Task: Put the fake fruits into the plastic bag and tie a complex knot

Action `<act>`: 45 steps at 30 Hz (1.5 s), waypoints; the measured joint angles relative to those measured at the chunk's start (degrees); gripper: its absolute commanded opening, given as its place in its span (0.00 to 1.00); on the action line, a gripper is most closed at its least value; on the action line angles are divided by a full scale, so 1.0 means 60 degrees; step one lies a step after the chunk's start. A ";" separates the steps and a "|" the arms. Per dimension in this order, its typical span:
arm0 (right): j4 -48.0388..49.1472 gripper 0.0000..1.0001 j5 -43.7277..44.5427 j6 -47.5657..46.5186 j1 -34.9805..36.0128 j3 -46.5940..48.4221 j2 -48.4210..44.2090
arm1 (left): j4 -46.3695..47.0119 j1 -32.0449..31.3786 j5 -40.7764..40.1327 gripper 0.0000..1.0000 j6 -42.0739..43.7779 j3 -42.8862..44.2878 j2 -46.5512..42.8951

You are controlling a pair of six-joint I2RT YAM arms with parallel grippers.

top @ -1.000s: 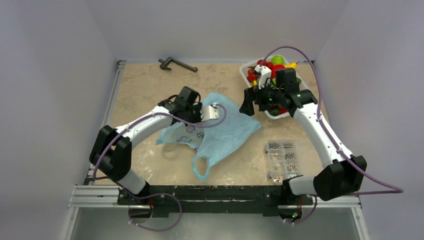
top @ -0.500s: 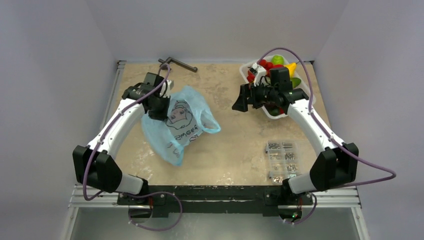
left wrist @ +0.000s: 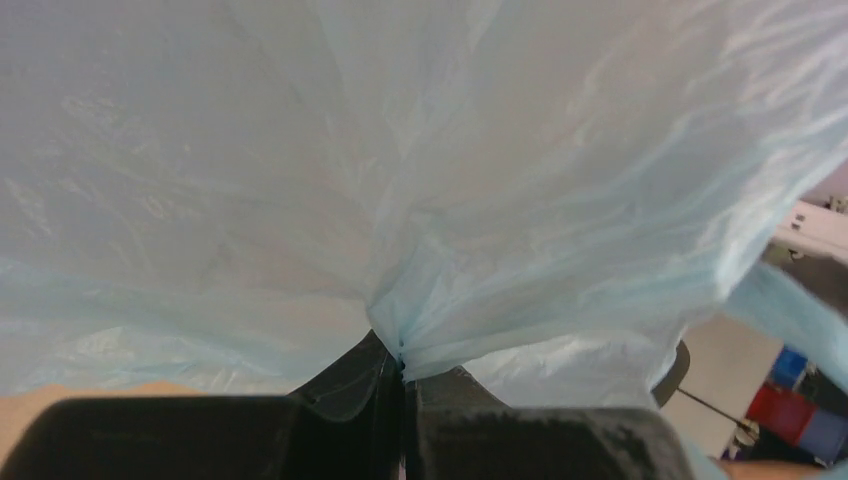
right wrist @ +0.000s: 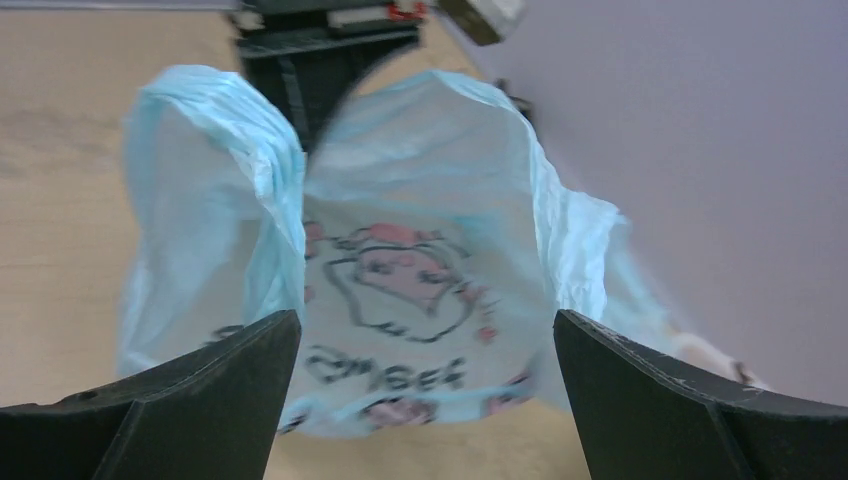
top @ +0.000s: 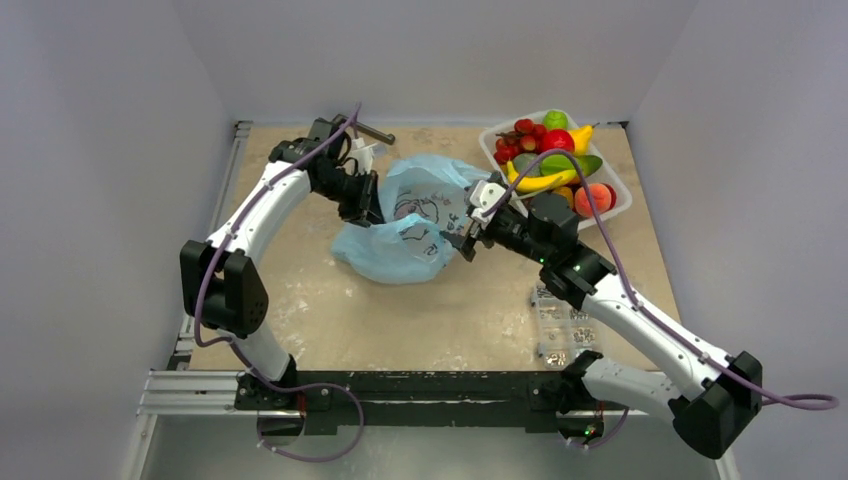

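Observation:
The light-blue plastic bag (top: 408, 222) stands bunched up at the table's middle, its white printed patch facing the right arm. My left gripper (top: 367, 205) is shut on the bag's left edge; in the left wrist view the film (left wrist: 420, 180) is pinched between the closed jaws and fills the frame. My right gripper (top: 462, 243) is open and empty just right of the bag; in the right wrist view the printed patch (right wrist: 405, 290) sits between the wide-apart fingers. The fake fruits (top: 552, 160), banana, red, green and orange pieces, lie in the white tray (top: 620, 205) at the back right.
A clear box of metal screws (top: 565, 325) lies at the front right, under the right arm. A dark metal handle (top: 372, 132) lies at the back edge near the left arm's wrist. Grey walls close in both sides.
The left gripper has carried the bag right and back toward the middle, lifting it. The right arm has left the fruit tray and swung left and forward to the bag.

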 measured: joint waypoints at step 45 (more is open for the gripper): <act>-0.5960 0.00 -0.7045 0.0069 -0.1854 0.4608 0.3446 | 0.2565 -0.1461 0.0433 1.00 0.8324 -0.1424 -0.4743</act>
